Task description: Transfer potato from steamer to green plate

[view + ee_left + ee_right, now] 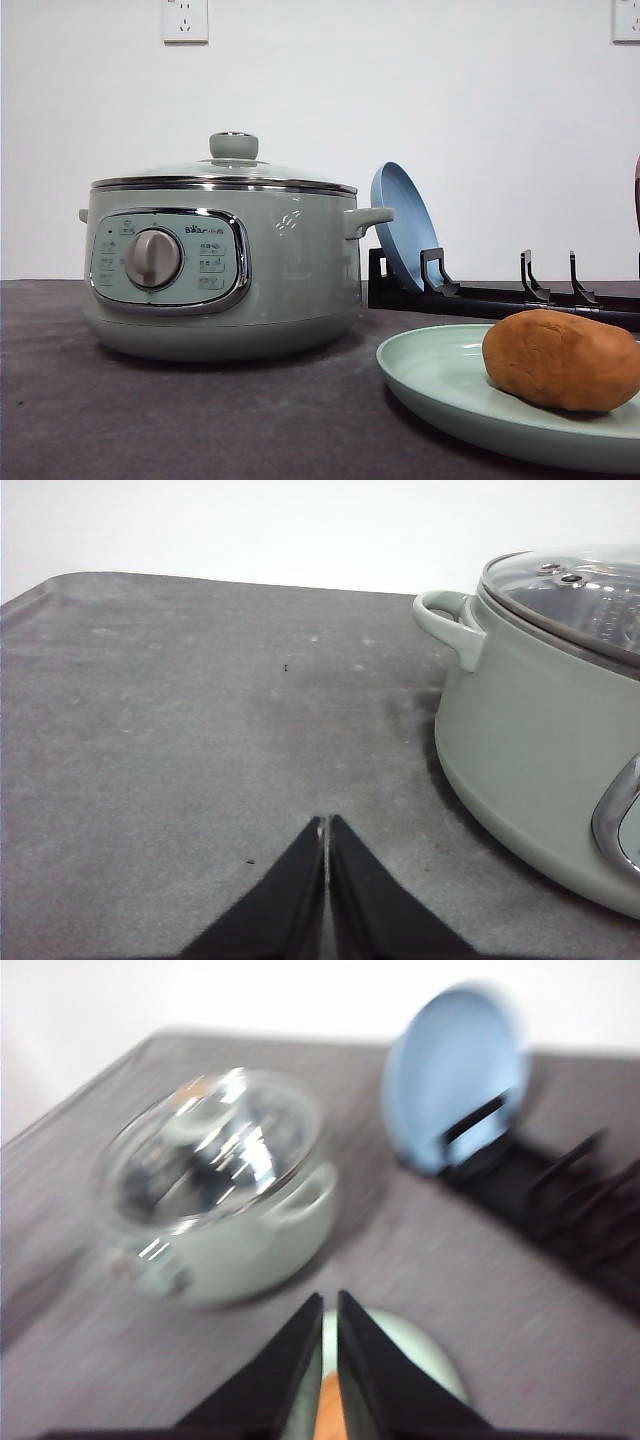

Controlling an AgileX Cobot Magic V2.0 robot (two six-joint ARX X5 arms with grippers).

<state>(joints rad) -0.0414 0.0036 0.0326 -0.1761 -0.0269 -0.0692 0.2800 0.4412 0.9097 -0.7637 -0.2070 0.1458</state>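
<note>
Grey cloth covers the big flat table (200, 420), soft and dark, so things sit still on it and do not slide.

On it stands the large round sage-green steamer (225, 270) with its grey dial facing me. Its clear glass lid with the green knob (233, 146) is on top, shut, so I think nobody needs to reach inside any more.

Behind it a round blue plate (403, 225) leans up on its edge in a black rack (500, 295). The rack's prongs hold it so it does not fall.

Near me lies the wide, pale mint-green plate (440, 385), flat on the cloth. The oval orange-brown potato (562, 360) rests on it, near the middle. The raised rim should stop it from rolling off. So the potato is out of the steamer and on the green plate, and the job looks done to me.

My right pincer (329, 1380) hangs above the plate and potato, its two black tips nearly together with a thin gap, holding nothing.

My left pincer (326, 880) is low over bare cloth beside the steamer, tips pressed together and empty, out of the way.
</note>
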